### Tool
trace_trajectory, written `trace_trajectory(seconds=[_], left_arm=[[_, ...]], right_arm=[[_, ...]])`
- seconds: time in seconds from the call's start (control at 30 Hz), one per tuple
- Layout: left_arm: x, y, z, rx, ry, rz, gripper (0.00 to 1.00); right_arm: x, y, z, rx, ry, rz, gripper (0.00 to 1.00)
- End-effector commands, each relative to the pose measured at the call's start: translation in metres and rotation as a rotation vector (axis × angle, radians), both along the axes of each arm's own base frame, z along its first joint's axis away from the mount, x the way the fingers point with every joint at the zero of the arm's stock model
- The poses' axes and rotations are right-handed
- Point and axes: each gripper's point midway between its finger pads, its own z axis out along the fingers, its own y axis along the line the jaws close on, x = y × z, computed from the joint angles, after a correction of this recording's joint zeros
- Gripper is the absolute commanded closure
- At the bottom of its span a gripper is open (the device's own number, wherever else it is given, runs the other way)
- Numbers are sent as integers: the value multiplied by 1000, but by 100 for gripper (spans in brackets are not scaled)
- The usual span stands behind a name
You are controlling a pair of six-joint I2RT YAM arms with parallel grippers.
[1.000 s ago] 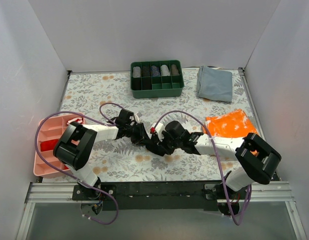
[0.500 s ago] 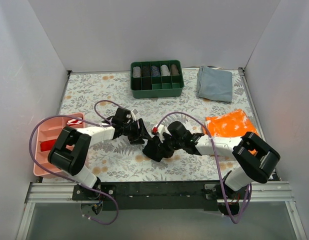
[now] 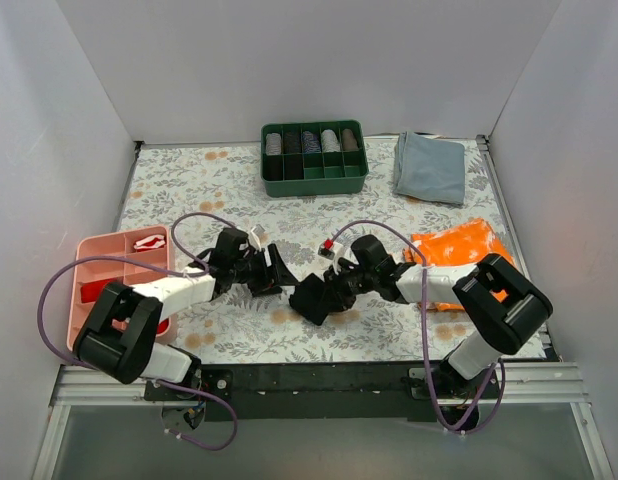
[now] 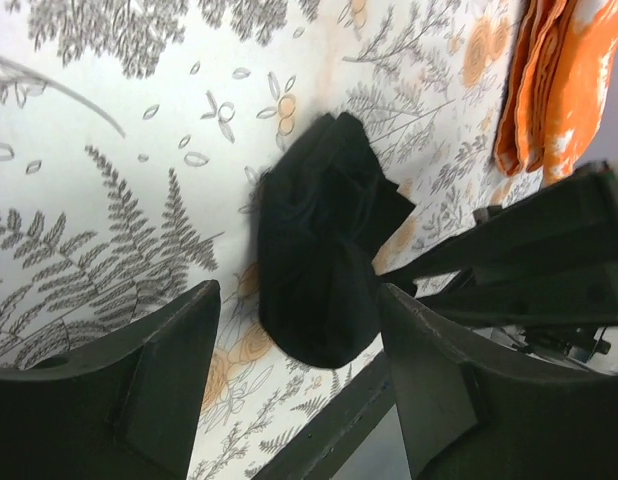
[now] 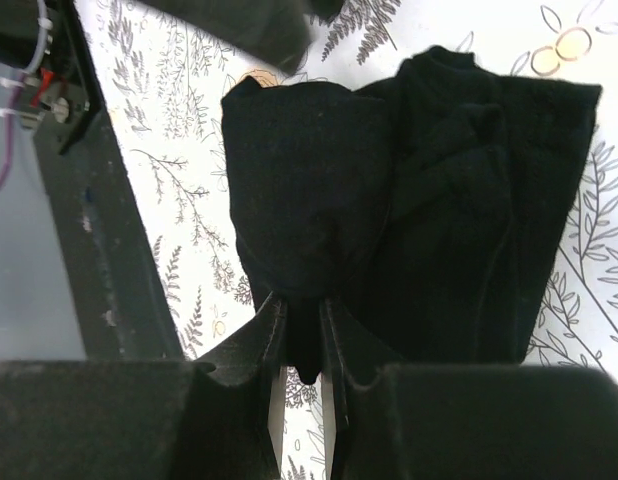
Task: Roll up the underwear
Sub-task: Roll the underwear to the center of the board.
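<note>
The black underwear lies bunched in a compact bundle on the floral table near the front middle. It also shows in the left wrist view and the right wrist view. My right gripper is shut on a fold of the underwear's edge, with its fingertips pinching black fabric between them. My left gripper is open and empty, just left of the bundle; its fingers stand wide apart with the bundle ahead of them.
A green divided box with rolled items stands at the back. A grey-blue folded cloth lies at back right, an orange-and-white cloth at right. A pink tray sits at left. The black front rail is close.
My left gripper has drawn back to the left, off the bundle. My right gripper has barely moved with the underwear still pinched, and the bundle now lies free between the grippers.
</note>
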Motion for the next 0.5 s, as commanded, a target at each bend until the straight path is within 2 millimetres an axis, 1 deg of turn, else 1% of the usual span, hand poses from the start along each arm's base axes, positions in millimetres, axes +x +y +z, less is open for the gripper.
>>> trace_trajectory(seconds=[0.0,0.03,0.1,0.27,0.47], left_arm=[[-9,-1,5,-68,-39,-13,36],[-9,-2,5,-78,-49,-11,36],[-14,-1,-1,-83,-34,-9,35],[-15,-4,2,-119,-50,-20,34],[-17,-6,22,-190,-120,-15,32]], right_arm=[[-17,-15,-16,-36,194,4,85],[-17,-17,-21,-44,210,-1,85],[-16,-19,-22,-43,226,-7,85],[-15,-22,-28,-63,245,-15,85],[-9,-24,-30,-81,244,-31,84]])
